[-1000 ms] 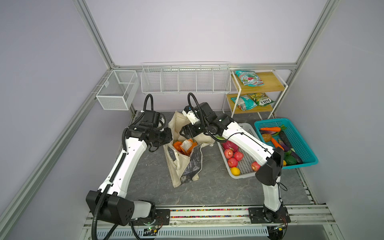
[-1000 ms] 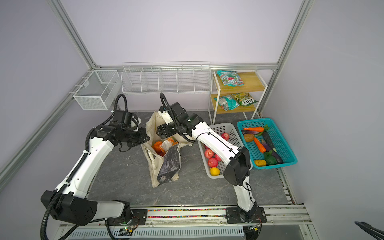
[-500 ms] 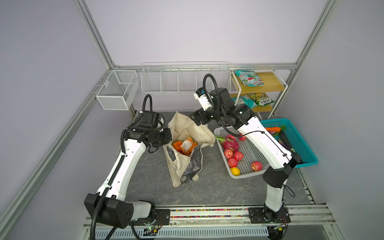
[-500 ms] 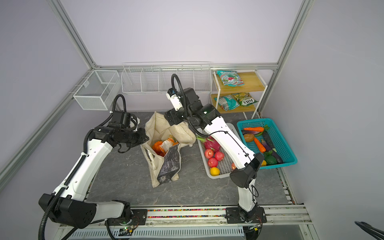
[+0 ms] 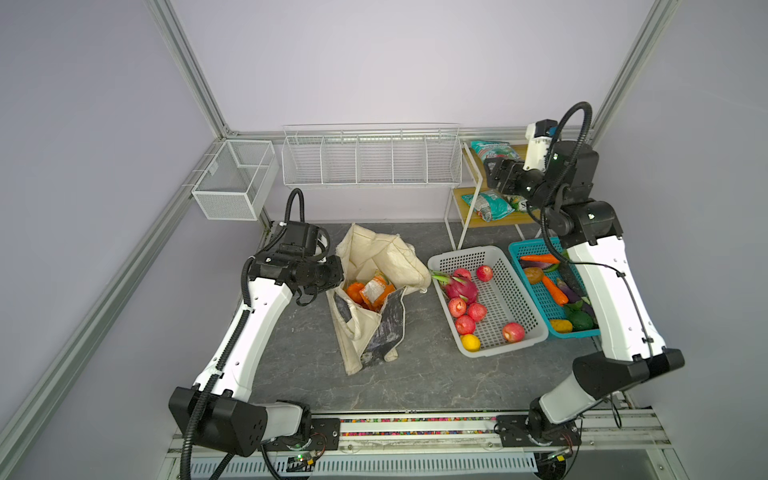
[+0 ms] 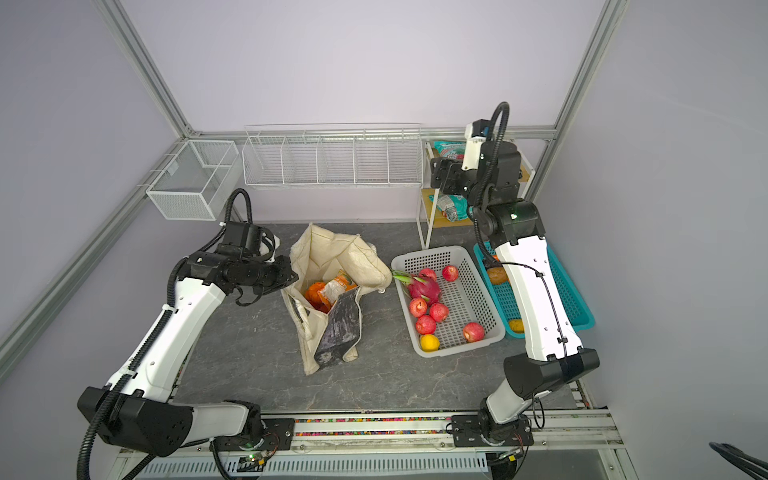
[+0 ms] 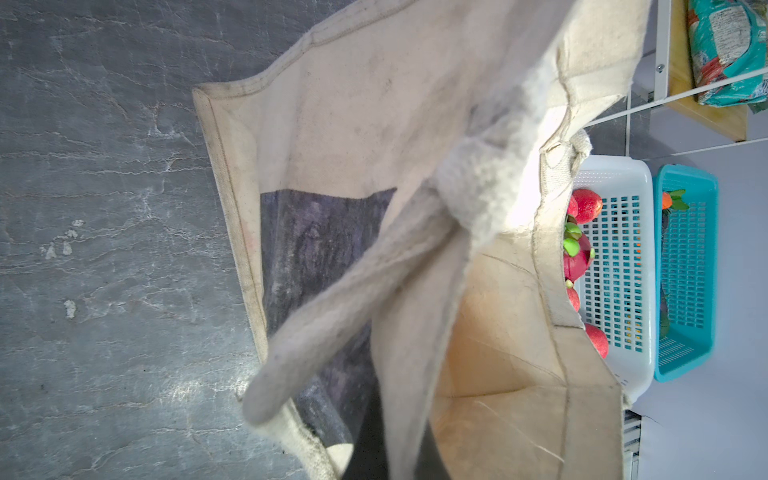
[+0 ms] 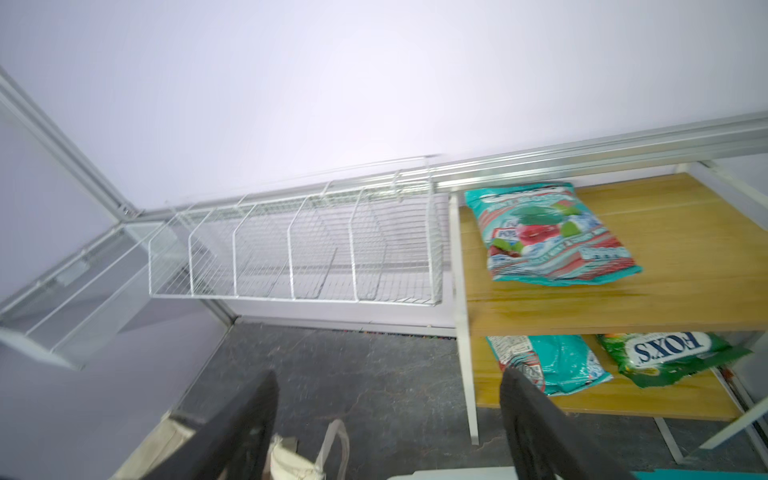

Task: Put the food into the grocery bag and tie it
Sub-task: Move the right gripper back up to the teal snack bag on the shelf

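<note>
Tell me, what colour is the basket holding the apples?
The basket is white; a top view shows it best.

The bag [image 7: 374, 104] is swallowing the left gripper's [image 5: 336, 279] tips; the right arm [image 6: 536, 291] is blocking much of the teal basket [image 6: 575, 299] below it.

White wire divided rack [image 5: 371, 160] on far wall; white mesh box [image 5: 232, 183] far left; white-framed wooden shelf [image 8: 685, 224] far right; white perforated plastic basket [image 5: 465, 254] just beside teal plastic basket [image 6: 569, 291], right.

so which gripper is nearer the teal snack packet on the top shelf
Right. The right gripper hovers open just before the teal snack packet; the left gripper grips the cream fabric tote, far off.
</note>
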`<action>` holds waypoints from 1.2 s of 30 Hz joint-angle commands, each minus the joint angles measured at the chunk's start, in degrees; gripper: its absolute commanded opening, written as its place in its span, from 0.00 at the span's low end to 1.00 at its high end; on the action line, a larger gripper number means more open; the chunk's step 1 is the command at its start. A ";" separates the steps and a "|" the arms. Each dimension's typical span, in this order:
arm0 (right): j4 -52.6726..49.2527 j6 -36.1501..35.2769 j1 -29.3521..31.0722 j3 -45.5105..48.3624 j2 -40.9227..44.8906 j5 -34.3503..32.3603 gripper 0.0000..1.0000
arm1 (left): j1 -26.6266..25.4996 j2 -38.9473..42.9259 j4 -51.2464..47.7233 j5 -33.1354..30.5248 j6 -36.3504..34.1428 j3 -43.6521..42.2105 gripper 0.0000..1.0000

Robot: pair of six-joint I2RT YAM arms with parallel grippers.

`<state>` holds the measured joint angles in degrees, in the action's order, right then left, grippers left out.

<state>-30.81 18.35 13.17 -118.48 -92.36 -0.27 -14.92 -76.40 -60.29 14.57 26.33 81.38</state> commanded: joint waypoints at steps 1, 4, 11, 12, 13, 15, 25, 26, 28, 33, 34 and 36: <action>6.46 9.81 -5.12 3.29 0.59 3.68 0.85 | -0.20 -0.57 0.00 -0.50 0.13 1.37 0.00; 9.40 15.50 -9.21 5.45 0.47 6.15 0.85 | -0.28 -1.18 -0.16 -0.52 0.32 2.05 0.00; 10.51 30.83 -17.33 6.98 -2.45 9.62 0.82 | -0.29 -1.55 0.04 -1.39 1.00 2.49 0.00; 10.34 32.80 -18.11 6.34 -3.30 10.12 0.82 | -0.29 -1.54 0.15 -1.56 1.07 2.38 0.00; 10.25 34.07 -18.70 5.48 -4.19 10.81 0.81 | -0.29 -1.63 0.25 -1.56 1.15 2.25 0.00; 8.49 36.00 -19.45 1.87 -7.06 12.35 0.81 | -0.29 -1.95 0.52 -1.65 1.19 2.16 0.00; 1.86 42.48 -20.38 -17.37 -22.16 17.72 0.73 | -0.29 -3.62 1.58 -2.15 1.66 2.68 0.00; 1.51 42.71 -20.34 -18.23 -22.94 17.51 0.72 | -0.29 -3.68 1.63 -2.22 1.78 2.72 0.00; 1.05 42.83 -20.33 -19.19 -24.03 16.61 0.72 | -0.29 -3.88 1.71 -2.35 1.96 2.73 0.00; -0.37 43.15 -20.44 -19.80 -25.96 14.50 0.71 | -0.29 -4.10 2.01 -2.79 2.57 3.07 0.00; -0.53 43.37 -20.46 -20.08 -26.47 14.51 0.71 | -0.29 -4.17 2.15 -2.95 2.67 3.08 0.00; -0.79 43.76 -20.42 -20.99 -27.57 14.60 0.71 | -0.29 -4.33 2.41 -2.87 2.92 3.17 0.00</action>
<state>-30.55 59.64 -6.83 -137.67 -118.50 14.83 -15.03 -80.01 -58.94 13.06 28.47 82.43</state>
